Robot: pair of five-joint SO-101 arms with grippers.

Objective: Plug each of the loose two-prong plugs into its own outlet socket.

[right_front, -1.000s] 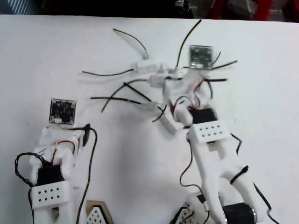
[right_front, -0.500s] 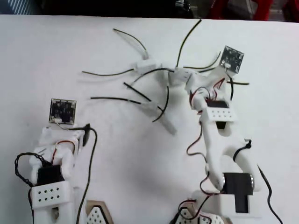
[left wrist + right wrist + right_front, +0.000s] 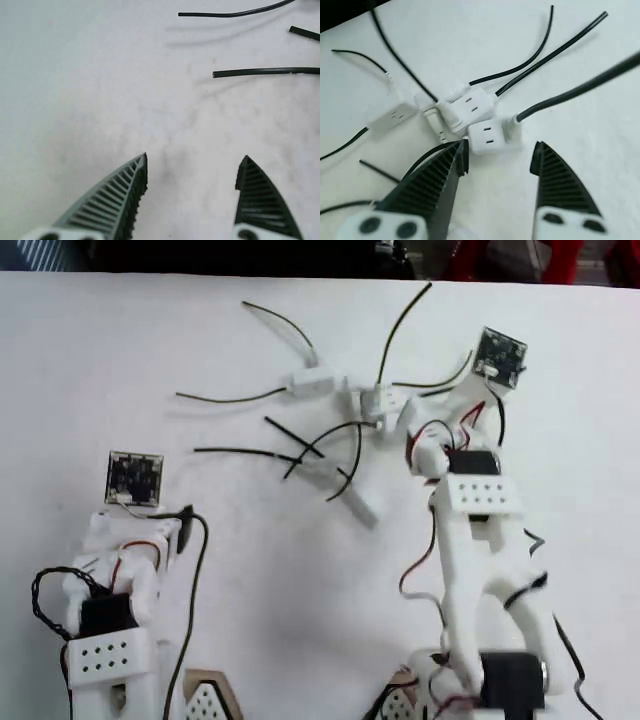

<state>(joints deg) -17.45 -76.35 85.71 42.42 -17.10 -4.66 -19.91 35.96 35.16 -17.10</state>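
Several white two-prong plugs and outlet sockets on short black wires lie scattered on the white table. In the right wrist view one socket [image 3: 487,136] lies just ahead of my open right gripper [image 3: 501,145], with a second socket [image 3: 470,104] behind it and a third [image 3: 395,115] farther off. From above, the right gripper [image 3: 402,420] sits beside the socket cluster [image 3: 380,400]; another socket [image 3: 318,382] and two loose white pieces [image 3: 322,470] lie to its left. My left gripper [image 3: 195,156] stands open over bare table, near the front left [image 3: 132,525].
Loose black wire ends [image 3: 265,72] lie ahead of the left gripper. The table's far edge [image 3: 200,274] borders a dark background. Black and red arm cables [image 3: 190,580] trail near both bases. Bare table [image 3: 260,590] lies between the arms.
The right arm has swung from the middle of the wire pile to the right and now faces the socket cluster. A black wire shifted with it. The left arm has kept still.
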